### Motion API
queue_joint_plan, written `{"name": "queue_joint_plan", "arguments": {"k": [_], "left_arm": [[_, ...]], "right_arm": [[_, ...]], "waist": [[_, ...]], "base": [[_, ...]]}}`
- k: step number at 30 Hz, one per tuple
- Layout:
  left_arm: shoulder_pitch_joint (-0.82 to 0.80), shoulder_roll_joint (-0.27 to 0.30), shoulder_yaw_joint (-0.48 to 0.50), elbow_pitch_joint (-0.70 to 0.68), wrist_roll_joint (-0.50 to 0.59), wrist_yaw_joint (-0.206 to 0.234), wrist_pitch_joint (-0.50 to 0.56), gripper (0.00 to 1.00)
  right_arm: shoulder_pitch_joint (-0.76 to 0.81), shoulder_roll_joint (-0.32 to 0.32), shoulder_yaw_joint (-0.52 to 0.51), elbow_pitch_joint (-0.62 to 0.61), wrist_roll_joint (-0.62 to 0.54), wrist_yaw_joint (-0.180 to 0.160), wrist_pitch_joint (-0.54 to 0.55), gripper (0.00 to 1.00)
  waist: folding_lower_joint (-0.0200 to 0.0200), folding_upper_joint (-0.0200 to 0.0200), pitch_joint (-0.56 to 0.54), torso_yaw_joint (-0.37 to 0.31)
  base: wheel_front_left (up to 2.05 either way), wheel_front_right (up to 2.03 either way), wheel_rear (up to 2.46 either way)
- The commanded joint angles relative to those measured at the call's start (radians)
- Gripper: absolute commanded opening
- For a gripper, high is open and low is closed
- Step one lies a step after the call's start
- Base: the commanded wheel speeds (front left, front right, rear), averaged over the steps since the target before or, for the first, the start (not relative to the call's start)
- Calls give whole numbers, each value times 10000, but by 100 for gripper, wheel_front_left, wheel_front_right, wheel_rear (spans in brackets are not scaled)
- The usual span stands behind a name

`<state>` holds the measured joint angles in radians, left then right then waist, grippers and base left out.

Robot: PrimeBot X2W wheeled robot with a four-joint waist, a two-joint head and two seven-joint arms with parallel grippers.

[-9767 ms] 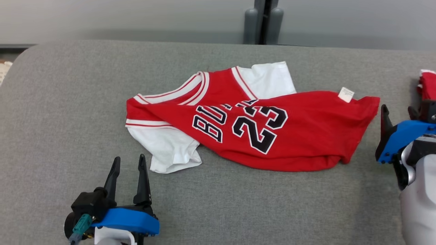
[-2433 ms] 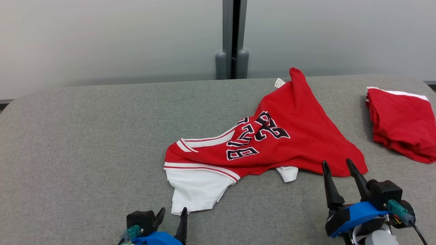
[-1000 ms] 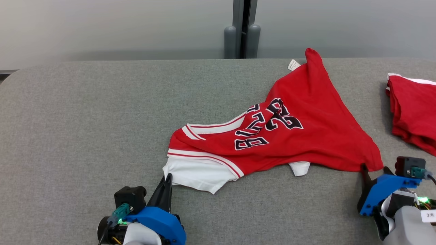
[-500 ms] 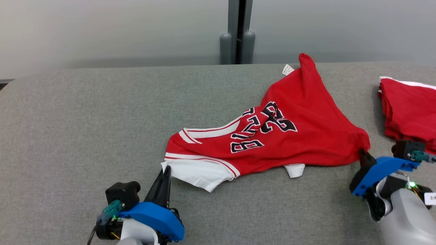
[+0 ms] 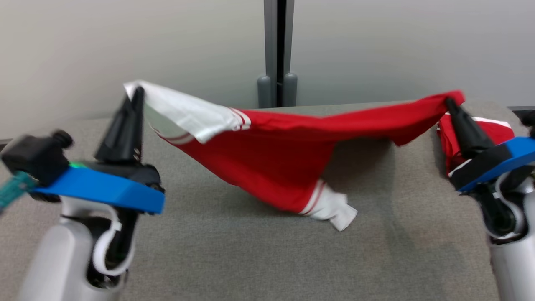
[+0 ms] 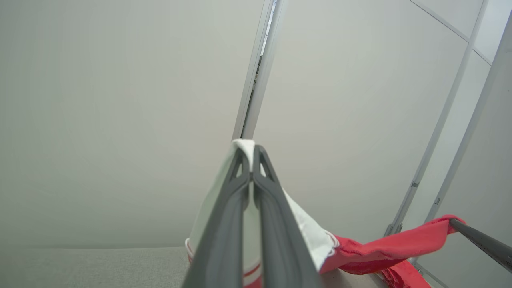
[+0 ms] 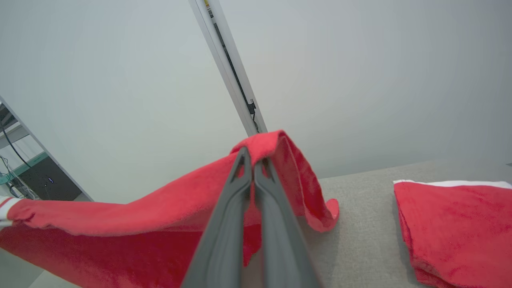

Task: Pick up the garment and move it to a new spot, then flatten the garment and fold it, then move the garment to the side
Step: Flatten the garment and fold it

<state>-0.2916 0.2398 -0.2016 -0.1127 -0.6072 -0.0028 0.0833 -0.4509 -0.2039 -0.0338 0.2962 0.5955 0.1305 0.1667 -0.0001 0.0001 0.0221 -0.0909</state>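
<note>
**Fingers (image 5: 124,127) clenched on both jersey (image 5: 271,154) ends**

My left gripper (image 5: 137,93) pinches the white sleeve (image 5: 188,113), my right gripper (image 5: 449,101) the red hem (image 5: 418,110). The jersey sags between them above the grey table (image 5: 250,259). I'd raise both evenly, taut, so nothing drags.

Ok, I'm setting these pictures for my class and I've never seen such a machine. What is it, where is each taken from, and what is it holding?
It is a two-armed robot. The wide picture comes from a camera on its head, looking down at a grey padded surface. The other two come from cameras on its wrists, each looking along that arm's two dark fingers. The left hand is shut on the white sleeve of a red jersey; the right hand is shut on a red corner. The jersey hangs stretched between them. A second red garment lies folded on the right.
</note>
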Motion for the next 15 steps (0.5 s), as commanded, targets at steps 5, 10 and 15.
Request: {"name": "queue_joint_plan", "arguments": {"k": [5, 10, 15], "left_arm": [[-1105, 693, 481, -1969, 203, 322, 771, 0], [-2193, 1231, 790, -3558, 350, 496, 1542, 0], [-3466, 1673, 770, -4326, 635, 463, 2178, 0]], "right_arm": [[525, -109, -749, -3160, 52, 4, 892, 0], [745, 319, -1556, -5889, -270, 3, 1921, 0], [442, 653, -2011, -7719, -841, 4, 2825, 0]], "waist": [[1, -1, -254, -198], [1, -1, -151, -276], [1, -1, 345, -258]], "base": [[0, 0, 0], [0, 0, 0], [0, 0, 0]]}}
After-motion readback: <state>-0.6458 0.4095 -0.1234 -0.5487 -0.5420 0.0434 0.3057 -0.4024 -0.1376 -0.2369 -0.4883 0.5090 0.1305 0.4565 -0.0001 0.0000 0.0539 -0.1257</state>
